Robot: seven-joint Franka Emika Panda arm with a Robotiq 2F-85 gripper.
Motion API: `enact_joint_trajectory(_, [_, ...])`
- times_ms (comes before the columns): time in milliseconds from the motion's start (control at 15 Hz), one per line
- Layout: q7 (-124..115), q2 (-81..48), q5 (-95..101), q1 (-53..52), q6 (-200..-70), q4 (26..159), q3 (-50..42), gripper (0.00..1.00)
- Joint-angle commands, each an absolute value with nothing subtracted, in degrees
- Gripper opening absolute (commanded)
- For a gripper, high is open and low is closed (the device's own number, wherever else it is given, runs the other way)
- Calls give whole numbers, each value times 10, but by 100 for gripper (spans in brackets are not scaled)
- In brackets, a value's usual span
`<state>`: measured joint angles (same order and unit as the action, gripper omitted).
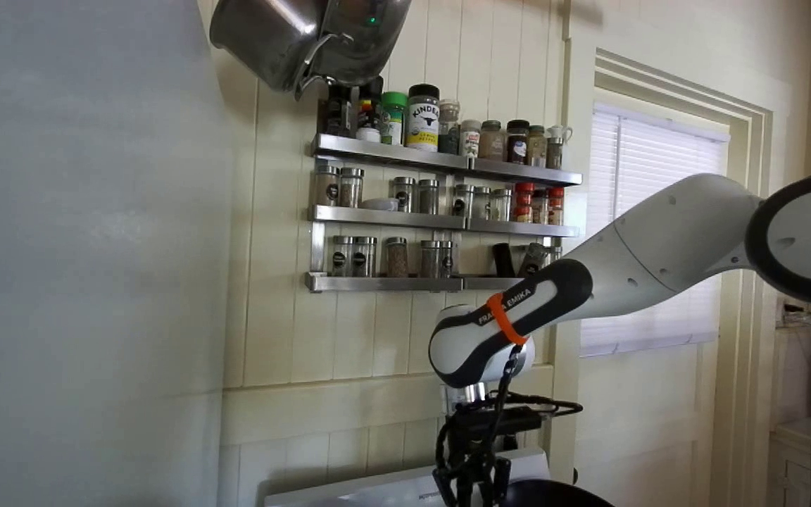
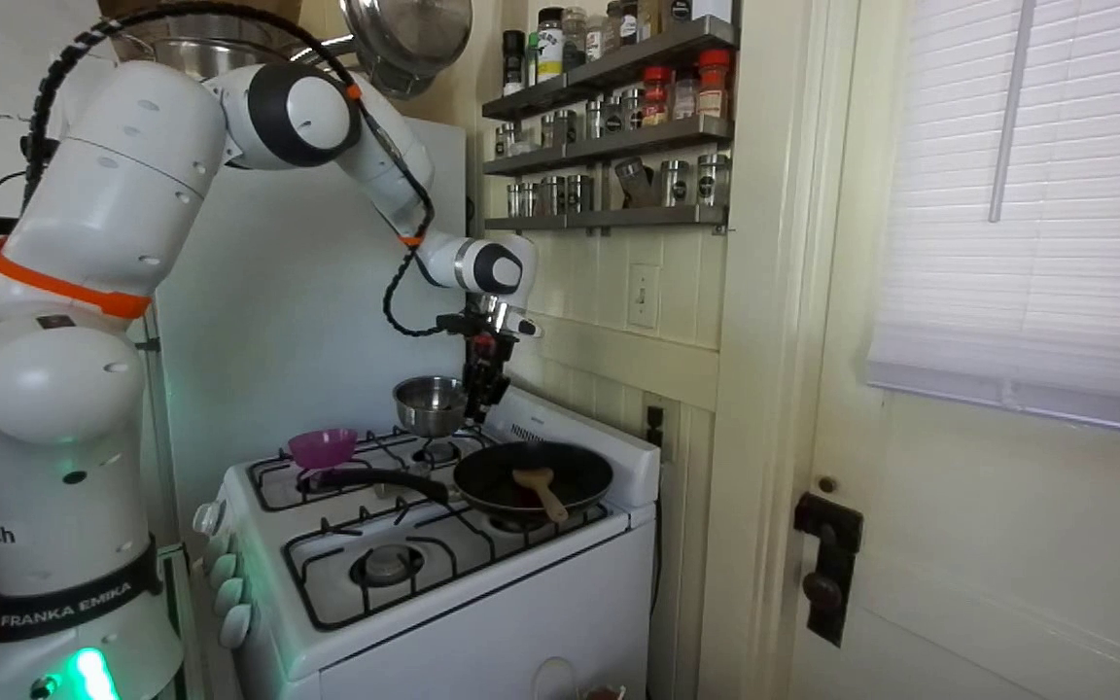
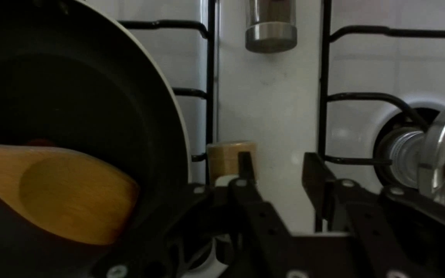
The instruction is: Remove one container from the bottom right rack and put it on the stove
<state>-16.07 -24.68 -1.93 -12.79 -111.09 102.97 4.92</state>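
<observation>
With fingers (image 3: 319, 185) apart, holding nothing. Could knock the tan container (image 3: 228, 159), on the stove (image 3: 269, 100) just beside one finger, or clip the pan (image 3: 87, 100) beyond, if swung sideways before lifting.

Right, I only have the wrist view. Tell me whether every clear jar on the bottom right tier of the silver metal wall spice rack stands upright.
Observer: No. In both exterior views, a clear jar with dark contents leans on that silver tier.
Operator: Next, describe what my frame cuts off the round black pan.
Observer: Its long black handle, which runs toward the front of the white stove.
Operator: Name something else out of my frame there.
Observer: A round pink bowl, nearer the white knobs than the shiny steel bowl is.
</observation>
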Motion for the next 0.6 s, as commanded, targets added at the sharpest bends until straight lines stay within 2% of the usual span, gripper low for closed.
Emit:
enact_joint_trajectory(0, [-213, -167, 1, -138, -1089, 1091, 46, 73])
enact_joint_trajectory(267, [-319, -85, 26, -141, -1142, 1167, 44, 100])
enact_joint_trajectory(533, [-420, 26, 62, -133, -1203, 1278, 55, 100])
